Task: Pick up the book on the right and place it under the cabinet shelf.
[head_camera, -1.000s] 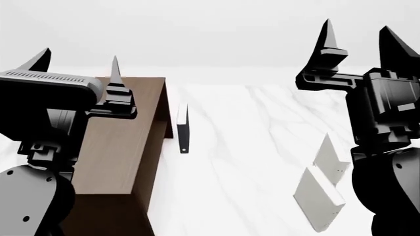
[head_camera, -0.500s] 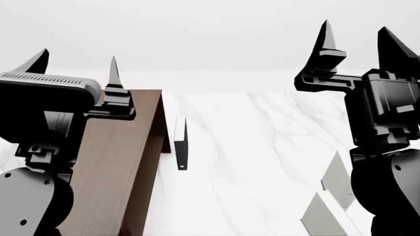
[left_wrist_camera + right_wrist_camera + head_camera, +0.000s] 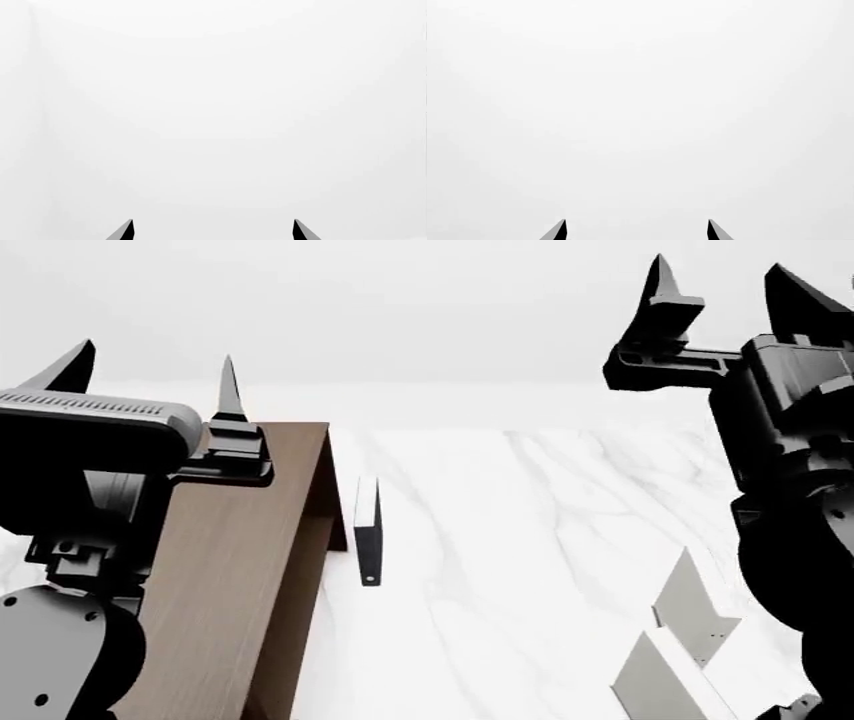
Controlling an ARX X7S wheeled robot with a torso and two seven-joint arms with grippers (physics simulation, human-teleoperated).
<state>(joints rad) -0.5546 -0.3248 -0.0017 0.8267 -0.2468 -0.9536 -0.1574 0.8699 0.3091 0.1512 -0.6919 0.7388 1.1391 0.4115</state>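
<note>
The book (image 3: 694,608) is a pale hardback standing on the white marble table at the lower right, below my right gripper. A similar pale book (image 3: 661,685) stands just in front of it. The cabinet shelf (image 3: 227,570) is a tall dark brown wood box at the left, partly behind my left arm. My left gripper (image 3: 150,370) is raised above the cabinet, open and empty. My right gripper (image 3: 721,280) is held high at the right, also open and empty. The left wrist view shows only the left gripper (image 3: 213,231) against blank white. The right wrist view shows only the right gripper (image 3: 636,231) the same way.
A thin black book (image 3: 370,535) stands upright just right of the cabinet. The marble table (image 3: 534,540) stretches between the cabinet and the pale books. My right arm (image 3: 801,490) fills the right edge of the head view.
The head view shifted, so the pale books now sit lower in the picture. My right gripper has lifted slightly and tilted to the right. The left arm has barely moved.
</note>
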